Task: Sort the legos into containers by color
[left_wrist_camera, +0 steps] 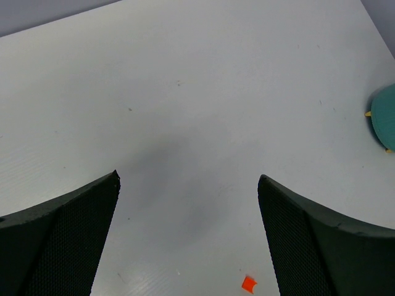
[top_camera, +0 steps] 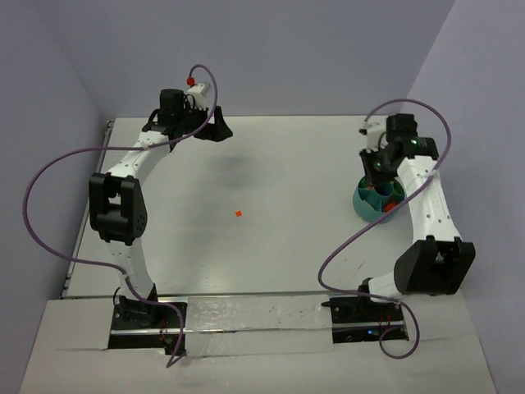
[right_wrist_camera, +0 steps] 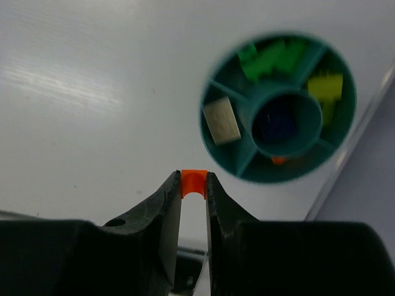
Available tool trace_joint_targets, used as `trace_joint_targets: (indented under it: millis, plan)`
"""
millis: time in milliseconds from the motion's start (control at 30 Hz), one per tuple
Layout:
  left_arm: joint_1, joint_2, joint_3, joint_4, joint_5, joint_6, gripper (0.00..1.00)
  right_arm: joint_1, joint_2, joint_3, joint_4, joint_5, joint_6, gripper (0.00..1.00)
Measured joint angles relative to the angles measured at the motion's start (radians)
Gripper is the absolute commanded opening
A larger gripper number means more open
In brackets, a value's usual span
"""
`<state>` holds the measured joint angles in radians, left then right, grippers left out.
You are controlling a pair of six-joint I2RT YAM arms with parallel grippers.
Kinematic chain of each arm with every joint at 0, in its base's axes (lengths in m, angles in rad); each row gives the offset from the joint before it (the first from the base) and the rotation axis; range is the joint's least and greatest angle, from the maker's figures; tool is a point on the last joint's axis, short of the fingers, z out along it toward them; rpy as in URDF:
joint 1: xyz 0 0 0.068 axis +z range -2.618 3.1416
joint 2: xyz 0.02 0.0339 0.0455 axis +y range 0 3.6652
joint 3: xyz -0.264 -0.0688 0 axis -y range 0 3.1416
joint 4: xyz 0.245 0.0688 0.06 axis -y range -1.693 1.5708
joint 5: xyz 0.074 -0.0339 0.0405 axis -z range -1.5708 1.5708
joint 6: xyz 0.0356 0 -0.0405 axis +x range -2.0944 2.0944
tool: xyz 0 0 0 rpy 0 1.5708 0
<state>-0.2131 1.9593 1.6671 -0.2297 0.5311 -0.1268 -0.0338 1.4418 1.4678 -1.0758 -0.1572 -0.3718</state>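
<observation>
My right gripper [right_wrist_camera: 193, 176] is shut on a small orange lego [right_wrist_camera: 194, 183], held at the fingertips above the table, just short of the round teal container [right_wrist_camera: 290, 179]. Its compartments hold green legos [right_wrist_camera: 271, 57], a yellow-green one [right_wrist_camera: 325, 89], a pale piece [right_wrist_camera: 221, 120] and an orange bit [right_wrist_camera: 278, 160]. From above, the right gripper [top_camera: 379, 168] hangs over the container [top_camera: 361, 205]. Another orange lego [top_camera: 238, 213] lies alone mid-table. In the left wrist view that lego [left_wrist_camera: 248, 283] sits near the right finger of my left gripper [left_wrist_camera: 189, 177], which is open and empty.
The left gripper [top_camera: 215, 130] hovers near the table's far edge by the back wall. The container [left_wrist_camera: 386, 120] shows at the right edge of the left wrist view. A side wall stands close to the right of the container.
</observation>
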Motion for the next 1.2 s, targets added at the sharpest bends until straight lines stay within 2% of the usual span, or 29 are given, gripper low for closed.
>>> trace_joint_targets:
  millis: [167, 300, 567, 833, 1200]
  plan:
    - [-0.027, 0.033, 0.020, 0.003, -0.004, -0.008, 0.99, -0.217, -0.115, -0.137, -0.066, 0.014, -0.020, 0.00]
    - [-0.034, 0.048, 0.025, 0.002, -0.004, -0.020, 0.99, -0.300, -0.142, -0.173, -0.080, 0.024, -0.048, 0.00]
    - [-0.036, 0.065, 0.059, 0.002, -0.013, -0.022, 0.99, -0.318, -0.031, -0.159, -0.042, 0.042, -0.110, 0.00]
    - [-0.036, 0.065, 0.057, 0.003, -0.052, -0.022, 0.99, -0.318, 0.126, -0.071, 0.023, 0.051, -0.157, 0.02]
    - [-0.036, 0.062, 0.017, 0.002, -0.088, -0.022, 0.99, -0.316, 0.198, 0.006, 0.032, 0.060, -0.216, 0.02]
